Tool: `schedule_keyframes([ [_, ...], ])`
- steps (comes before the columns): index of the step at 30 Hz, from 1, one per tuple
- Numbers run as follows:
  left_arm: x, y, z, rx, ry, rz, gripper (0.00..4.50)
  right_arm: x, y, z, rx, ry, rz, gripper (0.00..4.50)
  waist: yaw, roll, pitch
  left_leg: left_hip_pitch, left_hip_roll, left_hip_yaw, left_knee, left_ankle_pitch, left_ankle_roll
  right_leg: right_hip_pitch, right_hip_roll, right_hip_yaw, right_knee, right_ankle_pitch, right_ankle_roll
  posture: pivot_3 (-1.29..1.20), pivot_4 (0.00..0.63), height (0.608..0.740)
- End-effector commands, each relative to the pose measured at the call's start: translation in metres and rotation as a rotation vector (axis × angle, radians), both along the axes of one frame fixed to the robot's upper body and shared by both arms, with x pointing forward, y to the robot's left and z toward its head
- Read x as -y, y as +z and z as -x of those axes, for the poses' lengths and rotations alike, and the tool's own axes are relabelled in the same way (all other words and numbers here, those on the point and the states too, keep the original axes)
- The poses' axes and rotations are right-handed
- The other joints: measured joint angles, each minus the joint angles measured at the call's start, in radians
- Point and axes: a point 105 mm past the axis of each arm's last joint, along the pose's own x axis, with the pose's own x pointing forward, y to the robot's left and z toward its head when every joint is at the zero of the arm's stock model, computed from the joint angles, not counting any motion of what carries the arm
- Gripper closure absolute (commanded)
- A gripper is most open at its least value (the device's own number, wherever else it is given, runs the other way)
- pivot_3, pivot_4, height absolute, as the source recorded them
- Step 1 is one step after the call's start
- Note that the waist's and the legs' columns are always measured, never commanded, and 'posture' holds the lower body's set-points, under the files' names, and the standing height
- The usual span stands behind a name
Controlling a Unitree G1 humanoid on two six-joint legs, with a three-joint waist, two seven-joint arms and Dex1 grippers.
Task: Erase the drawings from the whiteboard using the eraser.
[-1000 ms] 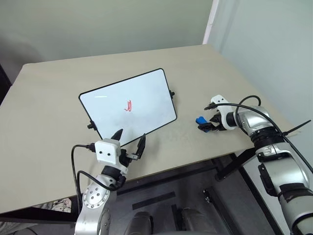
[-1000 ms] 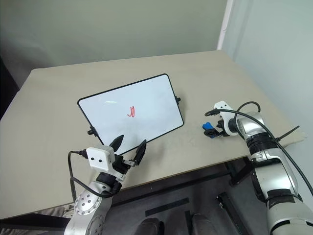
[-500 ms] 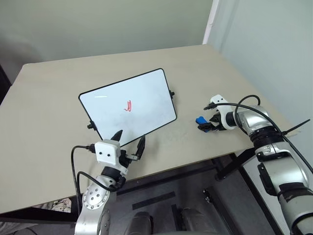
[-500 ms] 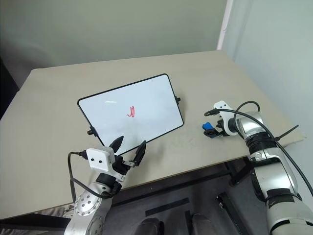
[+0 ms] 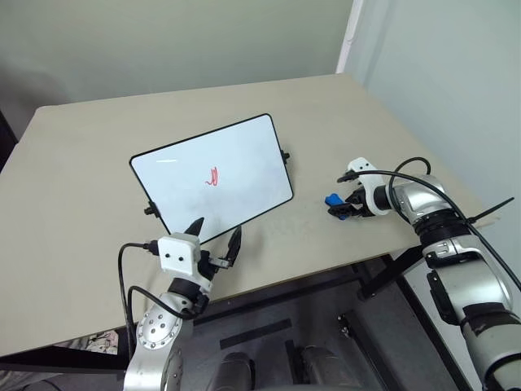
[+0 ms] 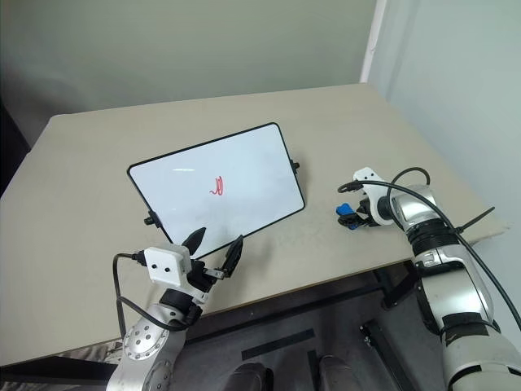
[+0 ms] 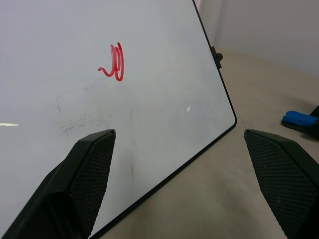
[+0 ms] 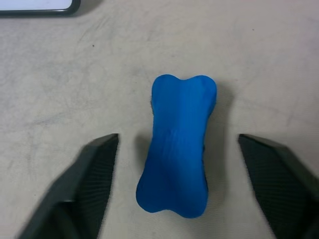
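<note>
The whiteboard [image 5: 244, 159] stands tilted in the middle of the table, with the drawings [image 5: 213, 177], a small red scribble [image 7: 115, 62], near its centre. The blue eraser [image 5: 332, 199] lies on the table to the right of the board. My right gripper [image 5: 341, 209] is angled down over it. In the right wrist view the eraser [image 8: 178, 124] lies between the two fingers with a gap on each side, so my right gripper [image 8: 178, 137] is open and not touching it. My left gripper [image 5: 216, 230] hovers open at the board's near edge, holding nothing.
The beige table [image 5: 81, 163] ends close behind my left gripper and just right of my right arm. Small black knobs [image 5: 286, 155] stick out from the board's sides. A wall corner rises behind the table's far right end.
The right gripper's fingers look a little closer together around the eraser. The eraser, the board and the left gripper have not moved.
</note>
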Motion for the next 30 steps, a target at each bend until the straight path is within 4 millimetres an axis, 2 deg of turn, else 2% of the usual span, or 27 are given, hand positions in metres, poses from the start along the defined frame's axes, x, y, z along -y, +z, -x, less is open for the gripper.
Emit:
schedule_keyframes([
  [1,0.000,0.010,0.000,0.041,0.002,0.012,0.00,-0.005,0.016,-0.005,0.044,0.017,-0.004,1.28,0.000,0.000,0.000,0.000,0.000,0.000,0.000,0.000,0.000,0.000,0.000,0.000,0.000,0.000,0.000,0.00,0.150,0.727],
  [4,0.000,0.009,0.000,0.040,-0.001,0.013,0.00,-0.004,0.016,-0.004,0.042,0.017,-0.005,1.28,0.000,0.000,0.000,0.000,0.000,0.000,0.000,0.000,0.000,0.000,0.000,0.000,0.000,0.000,0.000,0.00,0.150,0.727],
  [6,0.000,0.009,0.000,0.039,-0.002,0.013,0.00,-0.004,0.016,-0.004,0.042,0.015,-0.005,1.62,0.000,0.000,0.000,0.000,0.000,0.000,0.000,0.000,0.000,0.000,0.000,0.000,0.000,0.000,0.000,0.00,0.150,0.727],
  [7,0.000,0.009,0.000,0.038,-0.003,0.013,0.00,-0.003,0.016,-0.004,0.043,0.010,-0.007,1.82,0.000,0.000,0.000,0.000,0.000,0.000,0.000,0.000,0.000,0.000,0.000,0.000,0.000,0.000,0.000,0.00,0.150,0.727],
  [11,0.000,0.008,0.000,0.036,-0.007,0.013,0.00,0.000,0.017,-0.004,0.044,-0.003,-0.010,3.18,0.000,0.000,0.000,0.000,0.000,0.000,0.000,0.000,0.000,0.000,0.000,0.000,0.000,0.000,0.000,0.00,0.150,0.727],
  [30,0.002,0.008,0.001,0.029,-0.020,0.011,0.00,0.008,0.021,-0.003,0.064,-0.010,0.005,3.18,0.000,0.000,0.000,0.000,0.000,0.000,0.000,0.000,0.000,0.000,0.000,0.000,0.000,0.000,0.000,0.00,0.150,0.727],
])
